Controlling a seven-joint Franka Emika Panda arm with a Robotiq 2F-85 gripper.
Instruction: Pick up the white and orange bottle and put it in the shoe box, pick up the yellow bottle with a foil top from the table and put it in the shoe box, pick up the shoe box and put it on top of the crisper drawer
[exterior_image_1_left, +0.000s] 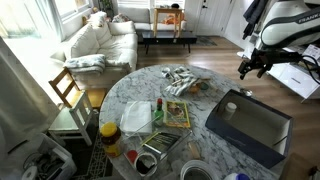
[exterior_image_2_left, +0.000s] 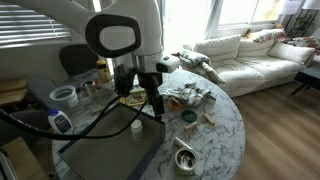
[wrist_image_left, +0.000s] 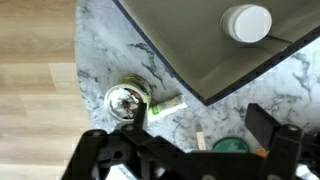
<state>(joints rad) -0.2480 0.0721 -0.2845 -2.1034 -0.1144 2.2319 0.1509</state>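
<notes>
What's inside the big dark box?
Inside the shoe box lies one small white round thing. The box's walls hide part of its floor, so I can't see everything.

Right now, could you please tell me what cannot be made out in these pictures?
Shoe box: cut off by the wrist view's top and right edges.
White round cap inside it: seen from above in the wrist view, its body mostly hidden there.
End effector: dark and blurred, cut by the wrist view's bottom edge.
Crisper drawer: too small in an exterior view to show contents.
</notes>
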